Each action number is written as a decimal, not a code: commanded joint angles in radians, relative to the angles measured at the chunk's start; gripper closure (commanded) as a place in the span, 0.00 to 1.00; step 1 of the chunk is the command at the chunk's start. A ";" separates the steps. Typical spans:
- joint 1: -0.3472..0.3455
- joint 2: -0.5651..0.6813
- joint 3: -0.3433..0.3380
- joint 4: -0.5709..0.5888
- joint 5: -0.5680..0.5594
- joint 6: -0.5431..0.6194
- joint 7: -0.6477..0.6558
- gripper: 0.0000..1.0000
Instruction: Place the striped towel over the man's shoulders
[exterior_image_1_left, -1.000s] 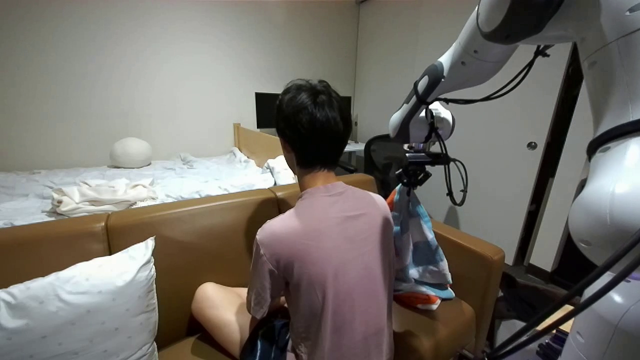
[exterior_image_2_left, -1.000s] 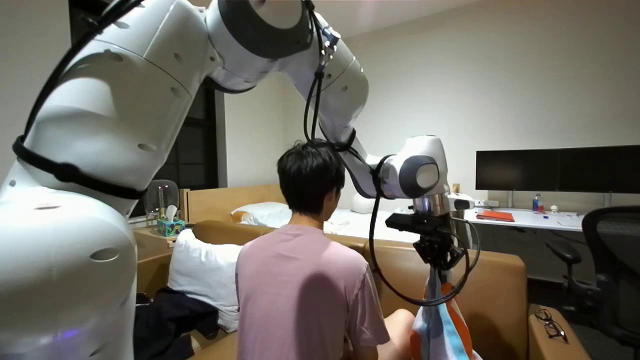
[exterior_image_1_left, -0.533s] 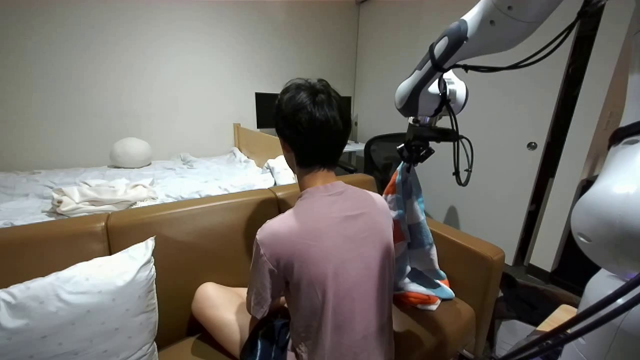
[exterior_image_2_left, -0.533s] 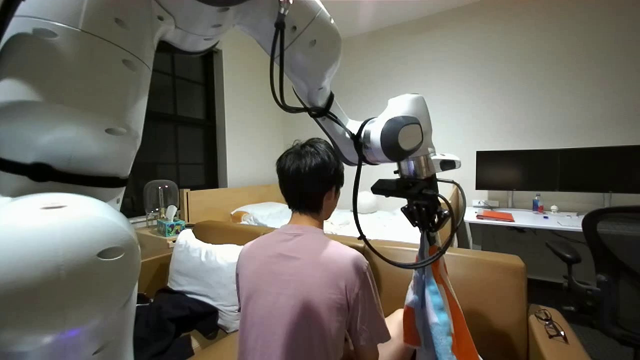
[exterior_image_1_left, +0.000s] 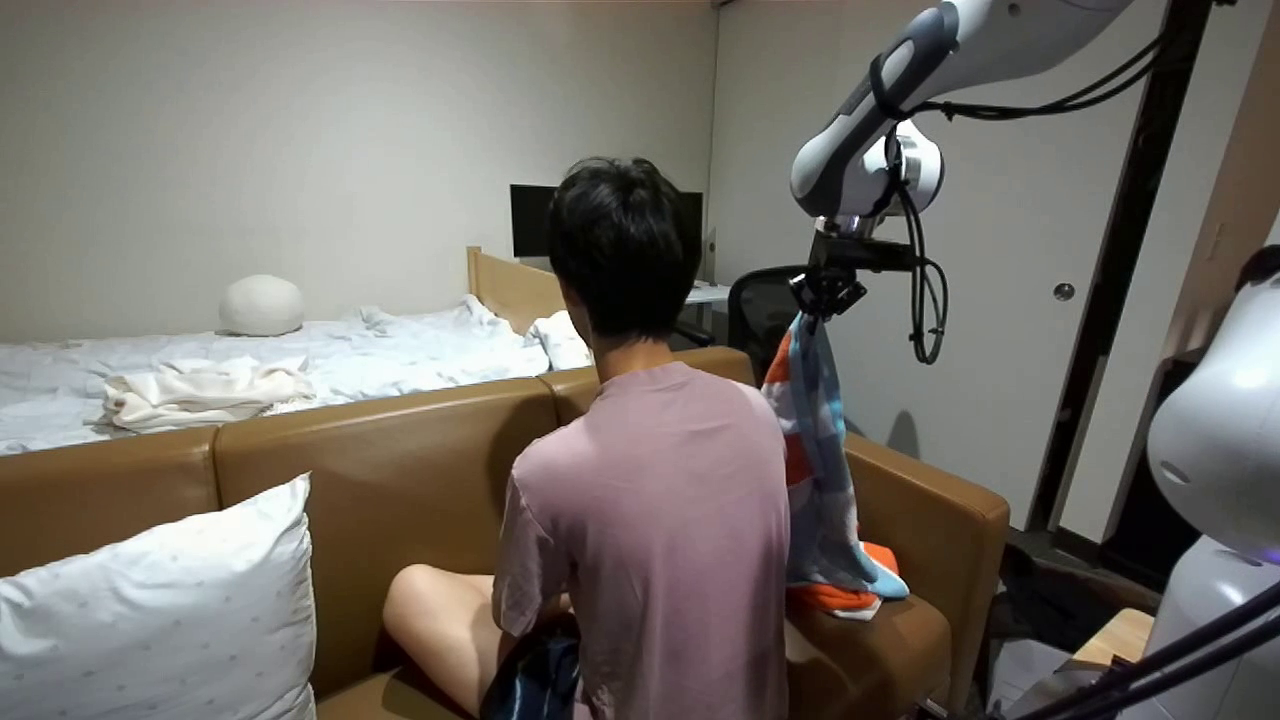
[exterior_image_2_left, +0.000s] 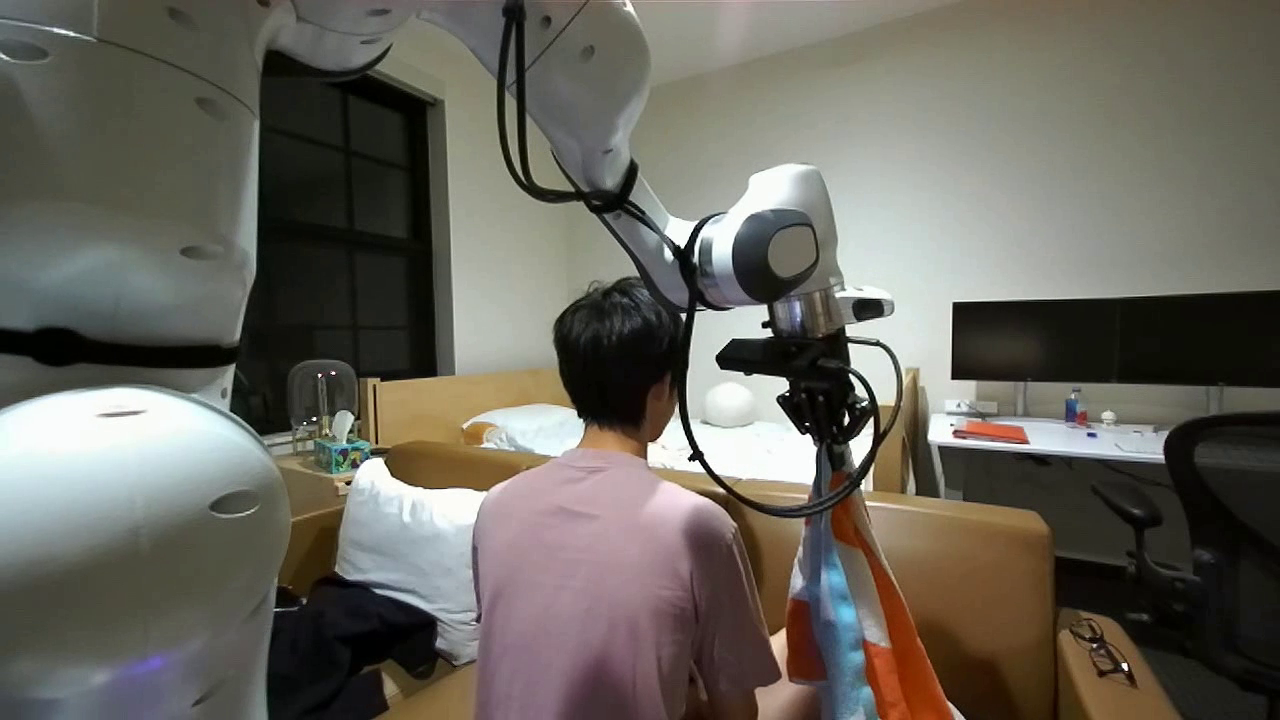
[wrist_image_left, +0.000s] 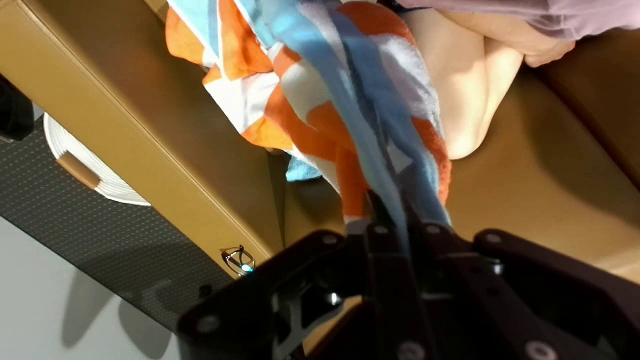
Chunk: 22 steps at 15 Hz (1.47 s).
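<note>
Gripped the striped towel (exterior_image_2_left: 838, 610) by a bunched top between closed fingers (wrist_image_left: 387, 280) of the gripper (exterior_image_2_left: 832, 440), lower right in an exterior view. Showed the man's shoulders (exterior_image_2_left: 605, 500), lower centre, with no towel over them. Seemed done with grasping; had yet to carry across, drape, release.

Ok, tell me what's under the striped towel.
The striped towel hangs from the hand, its lower end bunched on the brown sofa seat in an exterior view. Whatever those folds cover, or the man blocks, can't be seen.
</note>
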 joint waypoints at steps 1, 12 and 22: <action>0.006 0.000 -0.007 0.002 0.001 -0.004 -0.001 0.95; 0.034 -0.118 0.000 -0.063 -0.069 0.044 0.087 0.99; 0.017 -0.412 0.064 -0.159 -0.193 0.036 0.150 0.99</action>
